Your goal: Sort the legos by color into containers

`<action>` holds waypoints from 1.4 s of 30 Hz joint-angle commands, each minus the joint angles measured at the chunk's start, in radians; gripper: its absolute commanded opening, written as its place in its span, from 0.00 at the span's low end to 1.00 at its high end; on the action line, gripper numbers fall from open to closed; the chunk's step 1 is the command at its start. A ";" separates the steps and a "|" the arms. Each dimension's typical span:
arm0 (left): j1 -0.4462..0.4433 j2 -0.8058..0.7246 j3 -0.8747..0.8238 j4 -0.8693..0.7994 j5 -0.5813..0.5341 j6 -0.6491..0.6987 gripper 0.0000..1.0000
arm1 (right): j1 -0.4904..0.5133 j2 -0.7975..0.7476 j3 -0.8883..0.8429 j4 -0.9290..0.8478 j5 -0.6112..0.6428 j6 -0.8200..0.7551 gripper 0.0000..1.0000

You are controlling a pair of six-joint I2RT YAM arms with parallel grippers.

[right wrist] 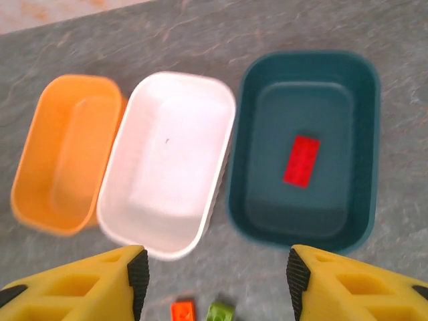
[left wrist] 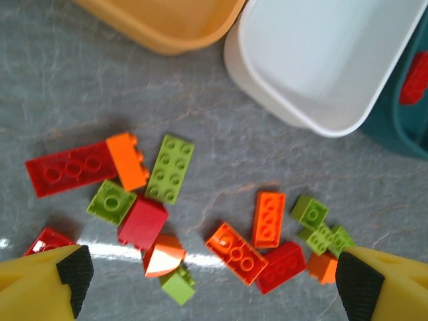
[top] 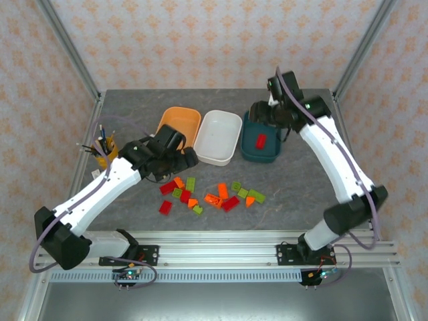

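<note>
Red, orange and lime green legos (top: 207, 194) lie scattered on the grey table in front of the tubs. The orange tub (top: 179, 124) and white tub (top: 219, 136) hold nothing. The dark teal tub (top: 249, 150) holds one red brick (top: 261, 140). My left gripper (top: 189, 158) hangs open over the left of the pile; in its wrist view the left gripper (left wrist: 214, 294) spans an orange brick (left wrist: 239, 253) and a red brick (left wrist: 142, 221). My right gripper (top: 262, 115) hovers open above the teal tub (right wrist: 304, 67), nothing between its fingers (right wrist: 137, 274), with the red brick (right wrist: 301, 160) below.
A small yellow pencil cup (top: 103, 157) with pens stands at the table's left edge beside my left arm. The three tubs sit side by side at mid-table. Metal frame posts (top: 73, 60) rise at the back corners.
</note>
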 commanded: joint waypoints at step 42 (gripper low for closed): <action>0.037 0.710 0.144 0.067 0.028 0.292 0.63 | 0.286 -0.502 -0.828 0.338 -0.194 0.313 0.57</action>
